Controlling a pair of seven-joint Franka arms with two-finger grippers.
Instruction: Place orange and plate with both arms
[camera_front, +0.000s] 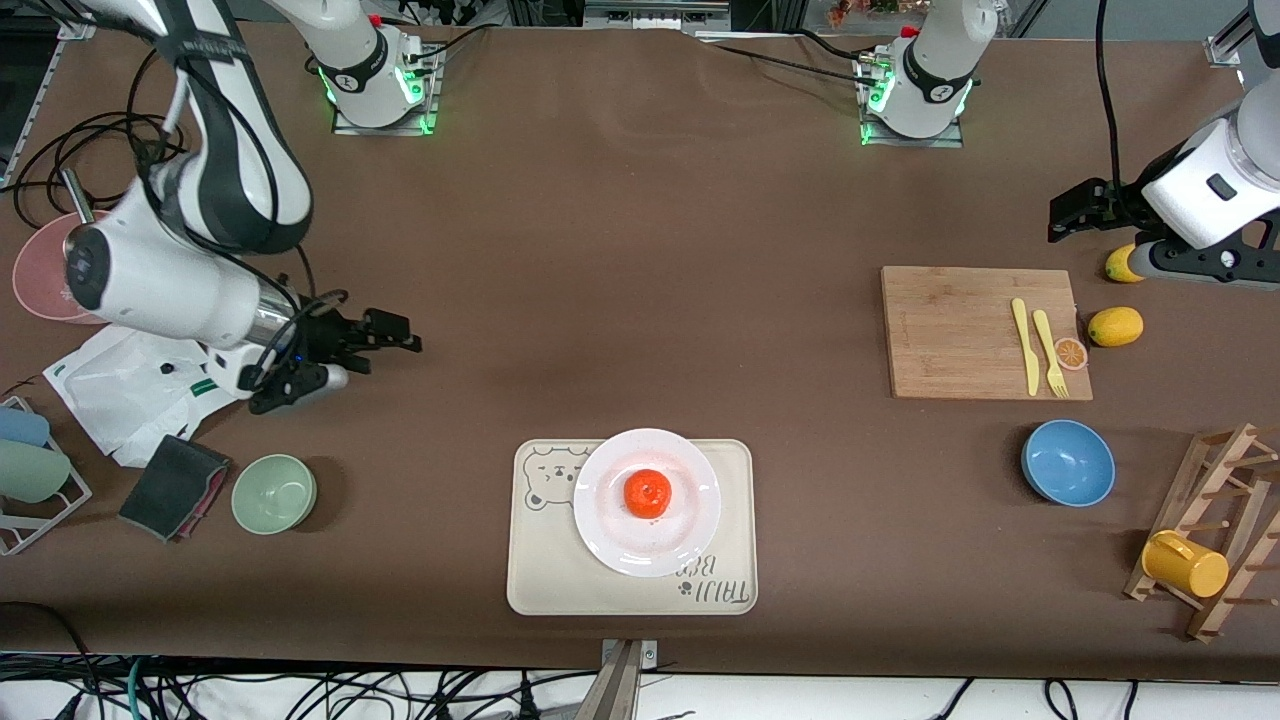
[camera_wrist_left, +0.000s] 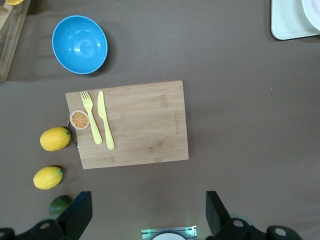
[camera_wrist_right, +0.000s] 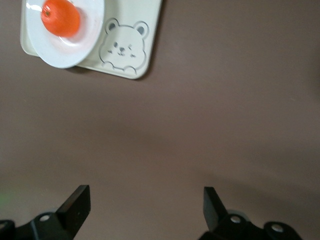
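The orange (camera_front: 648, 493) sits in the middle of the white plate (camera_front: 690, 530). The plate rests on the beige bear-printed tray (camera_front: 540, 580) near the table's front edge. Both also show in the right wrist view: the orange (camera_wrist_right: 60, 18) on the plate (camera_wrist_right: 55, 52). My right gripper (camera_front: 385, 340) is open and empty over bare table toward the right arm's end. My left gripper (camera_front: 1075, 212) is open and empty over the table toward the left arm's end, above the cutting board's end. In the left wrist view only a plate edge (camera_wrist_left: 312, 12) shows.
A wooden cutting board (camera_front: 940, 350) holds a yellow knife and fork (camera_front: 1040, 350) and an orange slice (camera_front: 1071, 353). Two lemons (camera_front: 1115, 326) lie beside it. A blue bowl (camera_front: 1068, 462), a green bowl (camera_front: 273, 493), a mug rack (camera_front: 1215, 530) and a white bag (camera_front: 120, 385) stand around.
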